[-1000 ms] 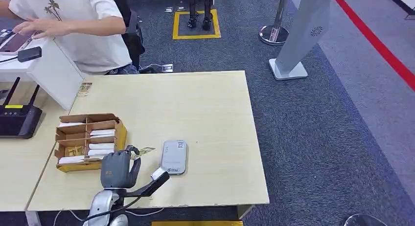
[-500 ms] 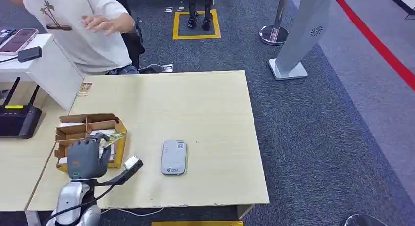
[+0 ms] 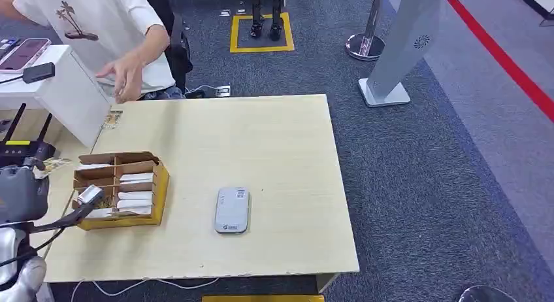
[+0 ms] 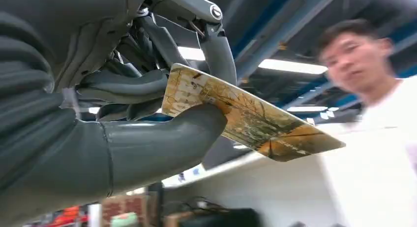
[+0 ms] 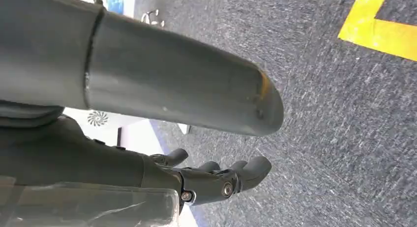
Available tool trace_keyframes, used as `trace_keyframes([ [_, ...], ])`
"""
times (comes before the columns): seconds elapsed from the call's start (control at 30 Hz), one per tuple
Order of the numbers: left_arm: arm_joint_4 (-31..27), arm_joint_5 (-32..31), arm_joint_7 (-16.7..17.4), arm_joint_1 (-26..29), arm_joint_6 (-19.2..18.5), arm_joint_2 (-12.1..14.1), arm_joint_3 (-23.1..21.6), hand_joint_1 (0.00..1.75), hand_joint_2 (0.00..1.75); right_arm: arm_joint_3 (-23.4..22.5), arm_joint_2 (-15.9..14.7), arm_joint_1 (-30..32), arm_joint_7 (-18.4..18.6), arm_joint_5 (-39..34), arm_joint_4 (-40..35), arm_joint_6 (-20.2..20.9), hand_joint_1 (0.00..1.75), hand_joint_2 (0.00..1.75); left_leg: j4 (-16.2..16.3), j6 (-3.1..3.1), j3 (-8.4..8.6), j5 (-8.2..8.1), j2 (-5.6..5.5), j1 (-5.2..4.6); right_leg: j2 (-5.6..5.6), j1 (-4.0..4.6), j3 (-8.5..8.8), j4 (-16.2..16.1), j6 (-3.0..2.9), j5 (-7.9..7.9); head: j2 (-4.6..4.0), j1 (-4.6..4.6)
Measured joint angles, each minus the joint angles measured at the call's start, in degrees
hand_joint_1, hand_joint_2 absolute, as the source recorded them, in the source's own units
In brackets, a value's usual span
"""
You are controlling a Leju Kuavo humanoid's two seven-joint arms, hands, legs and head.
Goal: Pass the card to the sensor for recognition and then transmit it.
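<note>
card point(image 4: 246, 114) sits pinched in the left hand point(image 3: 19, 194) beside the cardboard box point(image 3: 119, 189), whose compartments hold what look like stacked white cards. right hand point(image 5: 216, 180) hangs empty, fingers apart.

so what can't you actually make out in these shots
- Card print: left wrist view, blurred, and the left hand thumb covers one corner.
- Left hand: head view, cut off by the picture's left edge, so the grip on the card is hard to read there.
- Sensor markings: head view, too small to read.
- Cards in the cardboard box: head view, faces too small to tell.
- Right hand: right wrist view, its thumb hides much of it.
</note>
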Motion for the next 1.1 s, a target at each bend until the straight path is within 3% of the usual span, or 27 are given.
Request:
trace_keyframes([
  [0.4,0.5,-1.1,-0.4,-0.6,-0.8,1.9,1.5,1.75,1.75,0.0,0.0,-0.1,0.0,0.0,0.1,0.1,0.0,0.0,0.0,0.0,0.0,0.0,0.0,-0.02,-0.01,-0.03,0.01,0.0,0.0,0.01,0.0,0.0],
  [0.57,3.3,-0.4,-2.2,-5.0,-1.4,1.8,1.5,1.75,1.75,0.0,0.0,-0.2,0.3,0.2,0.2,1.0,0.0,0.0,0.0,0.0,0.0,0.01,-0.11,0.0,-0.12,-0.03,0.01,0.0,0.0,0.01,-0.02,0.0],
  [0.8,9.6,0.0,-3.1,-12.0,-1.2,-1.9,0.1,1.75,1.75,0.1,0.0,-0.5,0.3,0.2,0.2,1.1,0.0,0.0,0.0,-0.01,0.0,0.05,-0.12,-0.03,-0.12,-0.03,0.03,0.0,0.01,0.04,-0.02,0.02],
  [1.1,13.0,0.4,-3.1,-15.4,-1.2,-4.7,-2.5,1.75,1.75,0.2,0.0,-0.6,0.3,0.2,0.2,1.1,0.0,0.0,0.0,0.01,-0.01,-0.01,0.16,-0.04,0.11,-0.04,-0.07,-0.1,0.05,0.07,-0.02,0.02],
])
